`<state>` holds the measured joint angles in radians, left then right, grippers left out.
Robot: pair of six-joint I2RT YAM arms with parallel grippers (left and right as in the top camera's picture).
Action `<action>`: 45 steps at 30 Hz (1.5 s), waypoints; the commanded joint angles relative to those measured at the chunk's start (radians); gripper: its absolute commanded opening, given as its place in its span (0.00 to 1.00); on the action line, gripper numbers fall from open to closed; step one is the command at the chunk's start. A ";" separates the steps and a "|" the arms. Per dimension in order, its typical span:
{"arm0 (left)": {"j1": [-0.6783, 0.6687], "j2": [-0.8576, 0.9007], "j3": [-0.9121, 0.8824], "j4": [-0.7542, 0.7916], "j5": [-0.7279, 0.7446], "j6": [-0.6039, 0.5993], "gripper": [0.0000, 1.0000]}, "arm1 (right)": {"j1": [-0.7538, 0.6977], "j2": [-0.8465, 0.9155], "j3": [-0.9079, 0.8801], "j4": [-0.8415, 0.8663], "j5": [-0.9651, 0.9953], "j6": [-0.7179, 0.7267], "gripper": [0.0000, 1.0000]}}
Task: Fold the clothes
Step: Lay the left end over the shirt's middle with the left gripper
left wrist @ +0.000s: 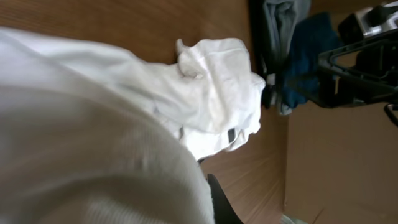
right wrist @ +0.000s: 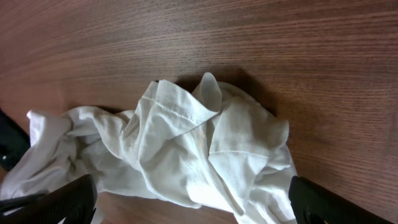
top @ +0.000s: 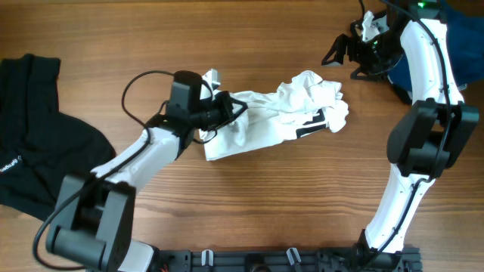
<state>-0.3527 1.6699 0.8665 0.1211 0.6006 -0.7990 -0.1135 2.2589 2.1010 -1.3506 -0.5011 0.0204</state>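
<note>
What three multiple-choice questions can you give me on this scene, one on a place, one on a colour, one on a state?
1. Where is the black garment?
A. in the middle
B. at the table's left edge
C. at the right edge

2. What colour is the crumpled shirt?
A. red
B. green
C. white

3. How is the right tool?
A. open, holding nothing
B. shut on the shirt
C. out of view

Answers: B, the overhead view shows it at the left edge; C, it is white with small black marks; A, its fingers stand wide apart, clear of the shirt.
</note>
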 commanded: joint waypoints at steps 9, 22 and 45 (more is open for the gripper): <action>-0.111 0.227 0.131 0.132 -0.012 -0.054 0.99 | 0.004 -0.024 0.021 -0.002 -0.015 -0.020 1.00; -0.097 0.227 0.357 0.014 0.058 0.020 1.00 | 0.004 -0.024 0.021 -0.015 -0.015 -0.021 1.00; 0.007 0.093 0.388 -0.877 -0.333 0.246 1.00 | 0.004 -0.024 0.021 -0.034 0.014 -0.021 1.00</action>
<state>-0.3523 1.6920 1.2507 -0.7876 0.3012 -0.5797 -0.1135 2.2589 2.1014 -1.3834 -0.4931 0.0204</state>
